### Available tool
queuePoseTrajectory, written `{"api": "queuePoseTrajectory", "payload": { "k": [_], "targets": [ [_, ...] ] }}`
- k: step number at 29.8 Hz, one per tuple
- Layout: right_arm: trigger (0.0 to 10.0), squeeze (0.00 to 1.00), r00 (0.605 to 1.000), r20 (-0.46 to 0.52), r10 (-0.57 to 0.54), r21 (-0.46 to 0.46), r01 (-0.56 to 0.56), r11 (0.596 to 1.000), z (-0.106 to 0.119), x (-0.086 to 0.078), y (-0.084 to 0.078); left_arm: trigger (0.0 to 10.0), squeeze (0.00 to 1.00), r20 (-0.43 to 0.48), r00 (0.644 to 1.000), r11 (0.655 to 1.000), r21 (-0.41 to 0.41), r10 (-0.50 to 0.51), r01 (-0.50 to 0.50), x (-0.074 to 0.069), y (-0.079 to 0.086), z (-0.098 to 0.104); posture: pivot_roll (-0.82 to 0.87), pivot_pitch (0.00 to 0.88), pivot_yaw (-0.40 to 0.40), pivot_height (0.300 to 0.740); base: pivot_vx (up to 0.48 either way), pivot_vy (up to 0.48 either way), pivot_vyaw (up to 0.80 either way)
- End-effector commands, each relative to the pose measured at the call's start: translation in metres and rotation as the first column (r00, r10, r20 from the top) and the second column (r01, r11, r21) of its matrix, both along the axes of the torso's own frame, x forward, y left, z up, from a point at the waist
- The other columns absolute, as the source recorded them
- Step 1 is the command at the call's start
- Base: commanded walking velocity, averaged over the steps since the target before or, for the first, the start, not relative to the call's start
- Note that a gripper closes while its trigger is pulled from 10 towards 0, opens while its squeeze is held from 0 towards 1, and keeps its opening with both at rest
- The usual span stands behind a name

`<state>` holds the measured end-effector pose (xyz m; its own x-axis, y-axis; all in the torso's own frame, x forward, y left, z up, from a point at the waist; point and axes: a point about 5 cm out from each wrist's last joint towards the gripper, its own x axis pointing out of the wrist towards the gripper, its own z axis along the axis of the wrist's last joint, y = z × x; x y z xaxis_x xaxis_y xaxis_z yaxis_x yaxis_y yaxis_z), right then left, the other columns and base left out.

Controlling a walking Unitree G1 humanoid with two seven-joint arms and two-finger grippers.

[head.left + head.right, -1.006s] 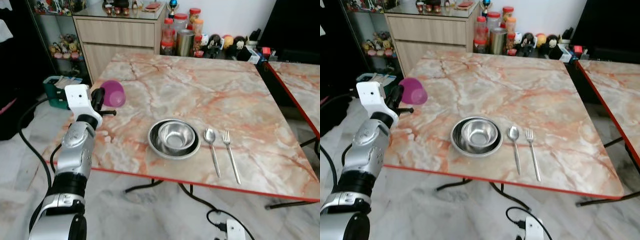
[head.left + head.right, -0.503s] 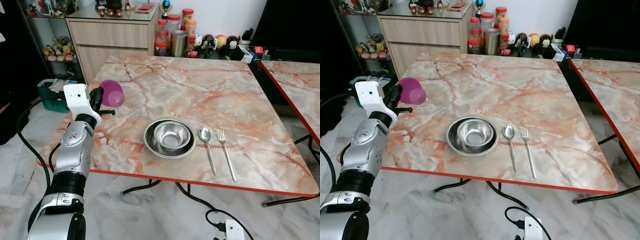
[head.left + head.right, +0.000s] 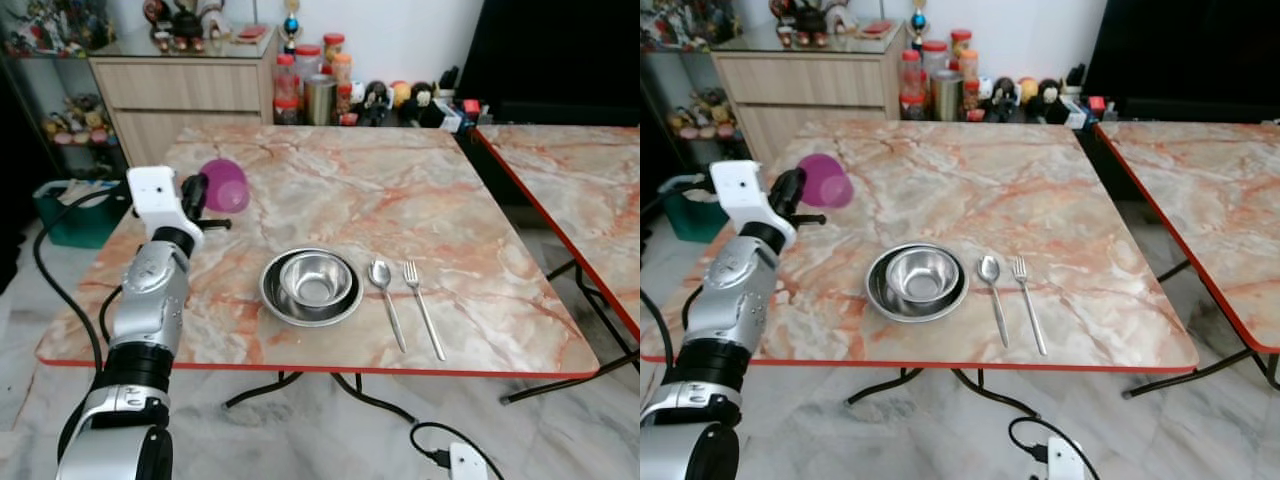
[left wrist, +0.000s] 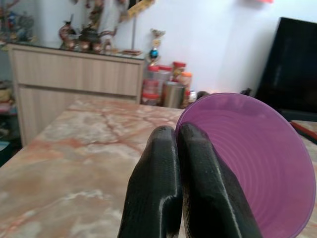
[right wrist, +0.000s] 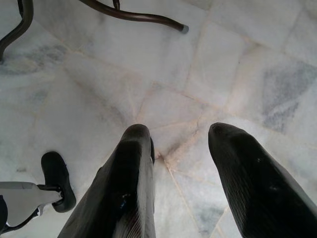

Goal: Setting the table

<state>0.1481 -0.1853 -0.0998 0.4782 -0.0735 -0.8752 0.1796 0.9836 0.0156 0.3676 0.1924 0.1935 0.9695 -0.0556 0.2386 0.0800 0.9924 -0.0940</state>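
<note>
**Purple cup held above the table's left side, place setting laid near the front edge**

Nearly all of the purple cup (image 4: 257, 163) is in the left wrist view, but its base cannot be seen there; the black fingers (image 4: 153, 193) cover the near part of its rim. In the head views the cup (image 3: 225, 186) appears tipped on its side, its mouth facing back toward the gripper, but whether anything is inside it cannot be made out. The left gripper (image 3: 196, 195) has its two fingers pressed together on the cup's rim, pinching it, and holds it in the air over the left part of the marble table (image 3: 400, 190), apart from the tabletop.

Near the front edge of the table a steel bowl (image 3: 316, 279) sits inside a wider steel plate (image 3: 276, 296); the bowl looks empty. Just beside the plate on its right lies a spoon (image 3: 384, 297), and next to that a fork (image 3: 422, 305), both with handles toward the front edge, close to each other but not touching.

The right gripper (image 5: 178, 148) hangs low with its fingers spread apart, nothing between them, above the pale tiled floor (image 5: 237, 59).

Jars and small figures (image 3: 330, 85) crowd a raised surface beyond the far edge of the table, too small to tell apart. A second table (image 3: 580, 190) on the right is cut off by the frame.
</note>
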Motion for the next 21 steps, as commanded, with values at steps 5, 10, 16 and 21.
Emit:
{"api": "queuePoseTrajectory", "payload": {
  "k": [5, 10, 16, 21],
  "targets": [
    [10.0, 0.00, 1.000, 0.023, -0.001, 0.000, 0.001, 1.000, 0.0021, 0.0053, 0.0010, 10.0, 0.00, 0.002, 1.000, 1.000, 0.014, 0.005, -0.005, 0.0005, 0.0034, 0.0034, 0.02, 0.000, -0.043, 0.740, 0.270, 0.000, 0.00],
    [10.0, 0.00, 1.000, 0.006, 0.004, -0.004, -0.004, 1.000, 0.0010, 0.0026, 0.0003, 10.0, 0.00, 0.003, 1.000, 1.000, 0.013, 0.005, -0.005, 0.0007, 0.0034, 0.0038, 0.02, 0.000, -0.045, 0.740, 0.270, 0.000, 0.00],
    [10.0, 0.00, 1.000, 0.002, 0.011, -0.001, -0.011, 1.000, 0.0007, 0.0021, 0.0007, 10.0, 0.00, 0.020, 1.000, 1.000, 0.006, -0.006, 0.006, -0.0001, 0.0025, 0.0053, 0.02, 0.000, -0.044, 0.740, 0.180, 0.000, 0.00],
    [10.0, 0.00, 1.000, 0.000, 0.013, -0.001, -0.013, 1.000, 0.0005, 0.0019, 0.0009, 10.0, 0.00, 0.018, 1.000, 1.000, 0.004, -0.009, 0.009, -0.0001, 0.0024, 0.0056, 0.03, 0.000, -0.043, 0.740, 0.000, 0.000, 0.00]
  ]
}}
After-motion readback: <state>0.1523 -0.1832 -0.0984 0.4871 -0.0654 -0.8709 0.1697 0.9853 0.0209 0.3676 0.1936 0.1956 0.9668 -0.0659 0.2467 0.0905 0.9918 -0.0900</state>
